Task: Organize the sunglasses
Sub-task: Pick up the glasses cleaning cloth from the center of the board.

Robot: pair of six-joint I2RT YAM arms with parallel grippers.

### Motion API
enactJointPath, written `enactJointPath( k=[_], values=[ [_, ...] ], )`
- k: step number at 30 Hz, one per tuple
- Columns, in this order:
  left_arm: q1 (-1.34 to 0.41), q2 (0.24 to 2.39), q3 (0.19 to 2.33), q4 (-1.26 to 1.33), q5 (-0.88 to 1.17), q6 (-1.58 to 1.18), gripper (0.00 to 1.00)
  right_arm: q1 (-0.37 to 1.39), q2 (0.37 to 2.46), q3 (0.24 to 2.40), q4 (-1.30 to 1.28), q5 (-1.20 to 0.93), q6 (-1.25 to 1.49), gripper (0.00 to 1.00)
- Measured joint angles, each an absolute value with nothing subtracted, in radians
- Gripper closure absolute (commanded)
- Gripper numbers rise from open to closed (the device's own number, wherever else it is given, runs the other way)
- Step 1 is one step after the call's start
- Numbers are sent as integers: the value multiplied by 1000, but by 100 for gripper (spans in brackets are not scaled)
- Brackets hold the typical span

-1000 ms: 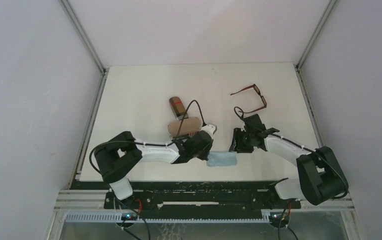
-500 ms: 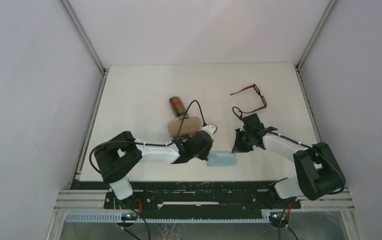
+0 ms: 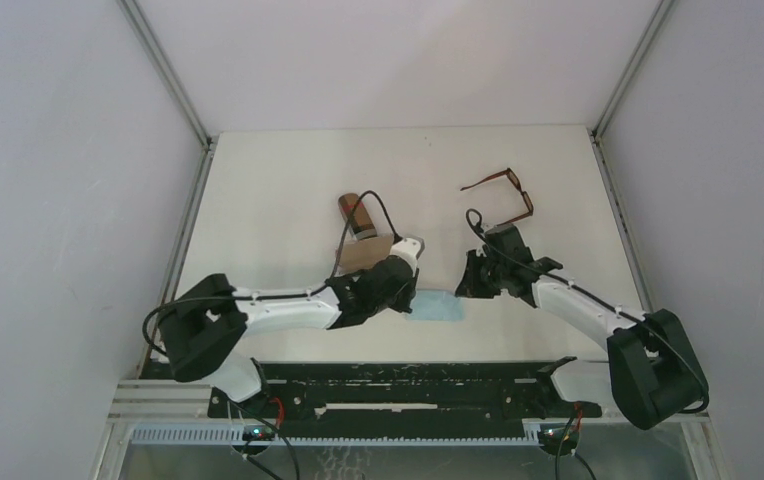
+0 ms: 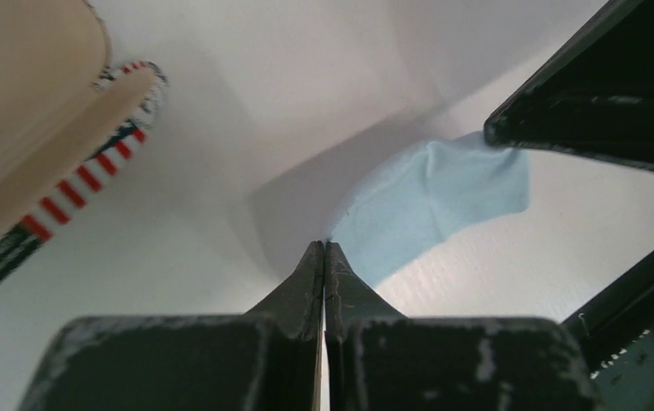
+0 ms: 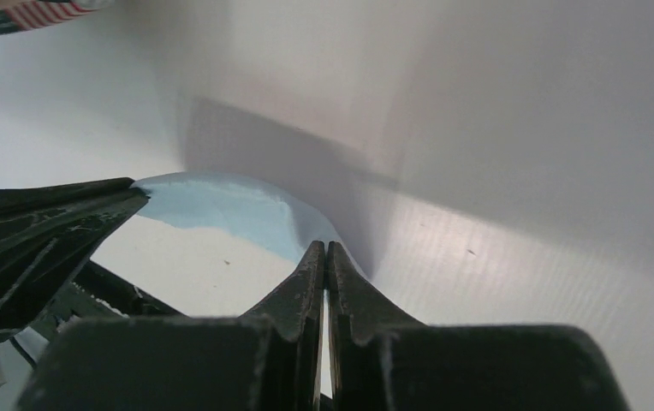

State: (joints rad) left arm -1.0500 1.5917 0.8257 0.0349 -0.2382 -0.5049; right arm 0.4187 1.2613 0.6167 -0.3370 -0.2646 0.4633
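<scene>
One pair of sunglasses (image 3: 506,194), reddish-brown frame with its temple arms unfolded, lies at the back right of the table, apart from both grippers. A light blue cloth (image 3: 438,309) spans between the two grippers near the table's front. My left gripper (image 4: 324,246) is shut on the cloth (image 4: 443,193) at its left end. My right gripper (image 5: 324,246) is shut on the other end of the cloth (image 5: 221,210). In the top view the left gripper (image 3: 413,298) and right gripper (image 3: 464,292) face each other across the cloth.
An open flag-print case (image 4: 92,171) with a tan inside lies just left of my left gripper, and shows partly under the arm as a tan case (image 3: 368,256). A brown case (image 3: 356,213) lies behind it. The table's front edge (image 3: 378,360) is close in front of the cloth.
My right gripper has shut on the cloth's right end. The left arm has stretched forward, and the cloth has shifted slightly left and away from the front edge.
</scene>
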Motion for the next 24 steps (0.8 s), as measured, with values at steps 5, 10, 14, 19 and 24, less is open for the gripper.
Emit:
enactJointPath(
  k=[5,10,14,19,24],
  values=[
    [-1047,1462,770,31,-302,-522,100,466,1256,622,-304,-276,493,100],
    [-1037,1346,697,-7,-382,-545,100,519,1302,695,-274,-281,524,100],
    [-1018,1262,641,-39,-436,-562,100,555,1376,793,-246,-283,538,100],
    [-957,1168,586,-70,-477,-571,100,595,1496,924,-233,-288,540,100],
    [-878,1124,564,-76,-486,-572,100,614,1584,1023,-232,-290,539,100]
  ],
)
